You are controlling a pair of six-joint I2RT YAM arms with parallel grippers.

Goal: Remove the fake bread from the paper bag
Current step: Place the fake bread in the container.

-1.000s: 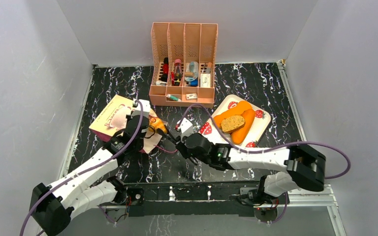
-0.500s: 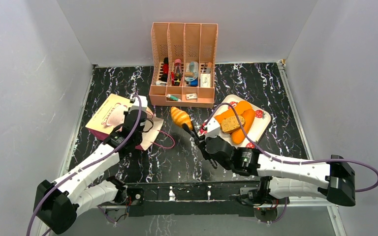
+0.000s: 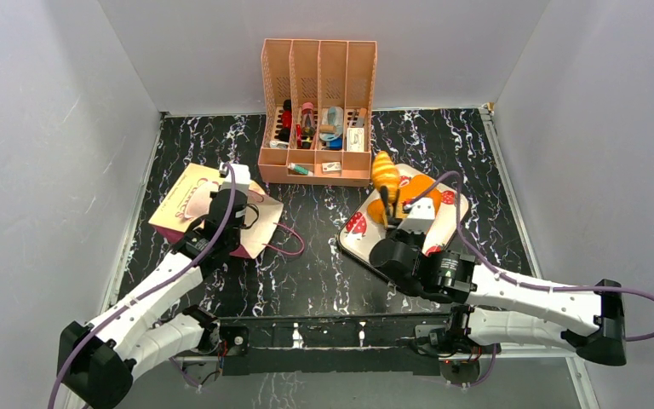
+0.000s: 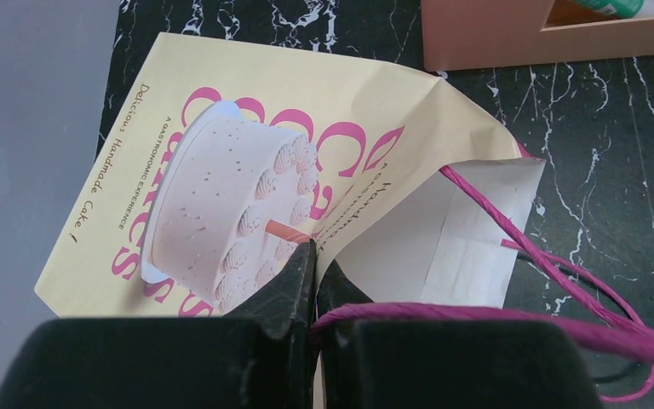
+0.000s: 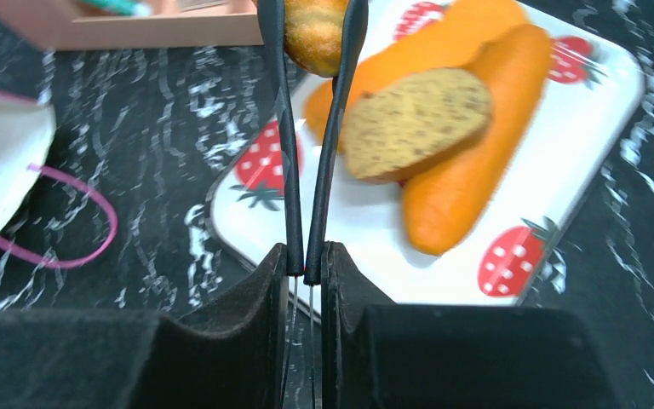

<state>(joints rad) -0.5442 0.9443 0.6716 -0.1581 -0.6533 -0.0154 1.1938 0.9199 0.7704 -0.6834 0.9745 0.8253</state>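
1. While the paper bag (image 4: 136,94) lies flat with its mouth rightward, its upper lip is seen pinched by the clenched left gripper (image 4: 311,256).
2. A croissant (image 3: 381,170) is gripped by black tongs in the right gripper (image 5: 313,25) over the far-left corner of the strawberry tray (image 5: 562,128).
3. Two loaves (image 5: 460,179) and a slice (image 5: 417,119) are pictured just right.

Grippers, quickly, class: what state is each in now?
Left gripper: closed, pinching the paper bag edge.
Right gripper: closed on black tongs holding the croissant.
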